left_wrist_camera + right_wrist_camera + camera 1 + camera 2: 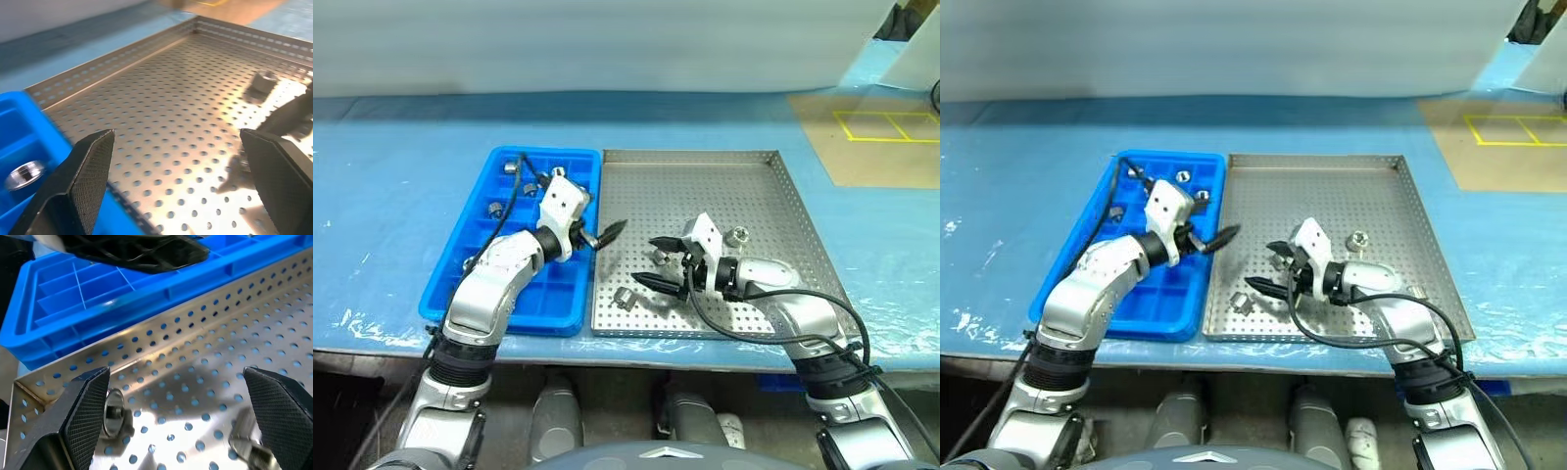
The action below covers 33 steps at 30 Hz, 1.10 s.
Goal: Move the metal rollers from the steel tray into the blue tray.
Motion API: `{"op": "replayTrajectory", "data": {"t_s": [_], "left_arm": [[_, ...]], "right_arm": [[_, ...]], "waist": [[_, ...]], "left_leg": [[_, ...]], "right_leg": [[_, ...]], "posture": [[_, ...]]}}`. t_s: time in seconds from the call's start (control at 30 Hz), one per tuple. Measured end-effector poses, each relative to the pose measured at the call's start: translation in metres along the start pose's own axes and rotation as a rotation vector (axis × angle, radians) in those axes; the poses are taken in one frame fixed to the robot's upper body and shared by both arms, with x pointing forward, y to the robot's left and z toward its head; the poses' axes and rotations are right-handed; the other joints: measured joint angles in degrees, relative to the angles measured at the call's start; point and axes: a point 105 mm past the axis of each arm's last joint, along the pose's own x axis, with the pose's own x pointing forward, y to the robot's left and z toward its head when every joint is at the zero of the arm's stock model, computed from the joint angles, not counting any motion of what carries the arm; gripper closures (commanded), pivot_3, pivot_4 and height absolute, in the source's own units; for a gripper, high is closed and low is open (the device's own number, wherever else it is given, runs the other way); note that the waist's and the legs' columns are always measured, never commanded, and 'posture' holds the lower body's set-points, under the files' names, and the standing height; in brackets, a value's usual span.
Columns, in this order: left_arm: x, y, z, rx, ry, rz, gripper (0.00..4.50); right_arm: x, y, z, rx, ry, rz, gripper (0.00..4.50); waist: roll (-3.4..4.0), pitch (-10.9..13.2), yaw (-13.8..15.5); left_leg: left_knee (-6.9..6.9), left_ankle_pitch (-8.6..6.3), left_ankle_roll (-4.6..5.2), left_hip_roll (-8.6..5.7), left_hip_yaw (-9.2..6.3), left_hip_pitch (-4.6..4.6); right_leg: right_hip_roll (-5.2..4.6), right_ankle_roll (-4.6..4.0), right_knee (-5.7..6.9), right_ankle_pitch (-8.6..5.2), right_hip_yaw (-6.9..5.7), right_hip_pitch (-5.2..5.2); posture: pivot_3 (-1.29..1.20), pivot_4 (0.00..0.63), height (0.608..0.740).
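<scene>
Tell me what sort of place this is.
Probably a factory or lab workbench for sorting parts: a perforated steel tray beside a blue tray with compartments, small metal rollers in both, and yellow marking tape on a tan mat on the blue-covered bench.

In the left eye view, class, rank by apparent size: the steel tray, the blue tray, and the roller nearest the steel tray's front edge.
1. steel tray
2. blue tray, narrower
3. metal roller, far smaller than either tray

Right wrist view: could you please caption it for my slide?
Open right gripper poised over the steel tray, a metal roller beside one finger, the blue tray beyond.
</scene>
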Motion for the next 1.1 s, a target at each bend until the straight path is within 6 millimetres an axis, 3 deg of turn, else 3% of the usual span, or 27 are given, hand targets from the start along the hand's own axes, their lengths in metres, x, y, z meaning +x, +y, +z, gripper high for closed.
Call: {"op": "replayTrajectory", "data": {"t_s": [0.17,0.3,0.47,0.87,1.1], "left_arm": [[0.000,-0.025,-0.007,0.014,0.036,-0.234,0.19],[-0.002,-0.033,-0.007,0.066,0.064,-0.360,0.19],[-0.007,-0.037,-0.022,0.125,0.171,-0.490,0.19],[-0.007,-0.050,-0.042,0.250,0.388,-0.699,0.19],[-0.001,-0.047,-0.047,0.375,0.470,-0.722,0.19]], "right_arm": [[-0.009,0.001,0.000,-0.001,0.008,-0.025,0.00],[-0.019,-0.003,-0.003,0.002,0.030,-0.044,0.00],[-0.028,-0.007,-0.008,0.003,0.055,-0.067,0.00],[-0.028,-0.007,-0.007,0.001,0.048,-0.082,0.00],[-0.027,-0.007,-0.007,0.005,0.046,-0.088,0.00]], "waist": [[0.04,0.00,-0.75],[0.05,0.00,-1.30],[0.10,-0.03,-1.64],[0.14,-0.05,-1.73],[0.16,-0.06,-2.29]], "left_leg": [[0.00,0.02,-0.05,0.01,0.03,0.10],[0.01,0.02,-0.05,0.02,0.04,0.22],[-0.01,0.03,-0.05,0.01,0.08,0.24],[0.01,0.03,-0.05,0.01,0.11,0.30],[0.01,0.04,-0.06,0.01,0.11,0.60]], "right_leg": [[0.01,-0.01,0.06,0.00,0.03,0.06],[0.01,-0.01,0.06,0.00,0.05,0.16],[0.02,-0.01,0.06,0.00,0.10,0.16],[0.02,-0.02,0.11,0.01,0.13,0.20],[0.02,-0.03,0.13,0.01,0.14,0.53]], "posture": [[-0.15,0.150,0.740],[-0.16,0.150,0.740],[-0.19,0.150,0.740],[-0.19,0.150,0.740],[-0.19,0.150,0.740]]}}
